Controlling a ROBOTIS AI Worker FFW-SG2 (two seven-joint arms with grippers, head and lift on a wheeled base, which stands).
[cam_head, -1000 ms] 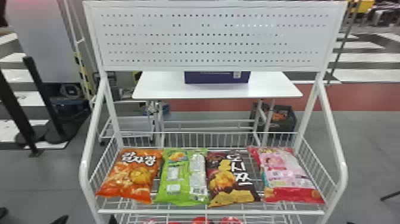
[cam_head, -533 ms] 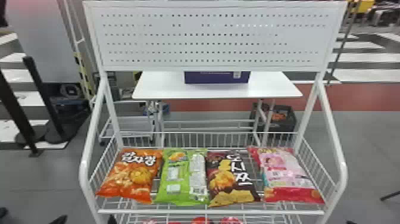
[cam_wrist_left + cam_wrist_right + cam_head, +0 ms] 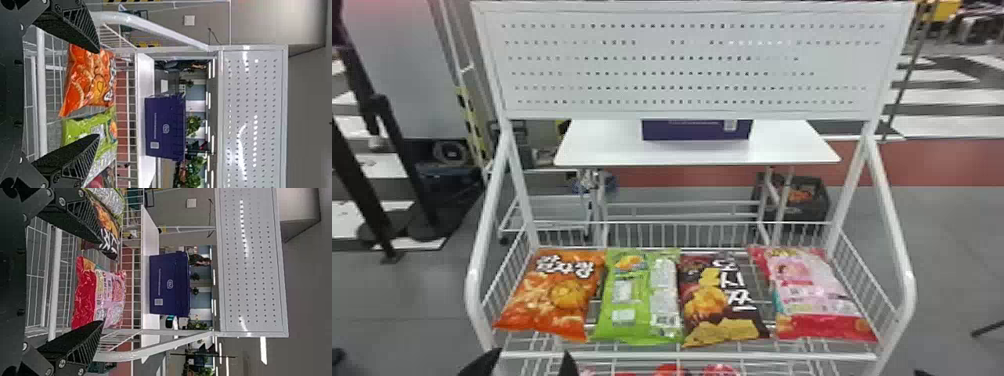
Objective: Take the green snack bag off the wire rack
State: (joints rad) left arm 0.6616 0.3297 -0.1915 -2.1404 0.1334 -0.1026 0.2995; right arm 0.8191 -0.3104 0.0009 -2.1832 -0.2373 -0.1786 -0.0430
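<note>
Because the green snack bag (image 3: 637, 300) lies flat in a row with close neighbours, the likeliest trouble, as I judge it, is a grasp that takes in too much. The orange bag (image 3: 557, 295) sits just beside it on the left, and the dark bag (image 3: 717, 300) meets or almost meets its right edge, so a finger coming down slightly off line could pinch or shove either one. A low approach could also strike the front rail (image 3: 692, 356) of the wire rack (image 3: 907, 295), and the glossy wrapper might slide out if only a thin fold is caught. The left gripper (image 3: 98, 94) has its fingers spread around empty air, in front of the rack. In the head view it is nearer the orange bag's side, with the green bag beyond the rail and farther right; in its wrist view one finger overlaps the green bag, so it probably needs to shift right before reaching in. The right gripper (image 3: 102, 282), its fingers also spread and empty, faces the pink bag (image 3: 100, 295), well apart from the target.
</note>
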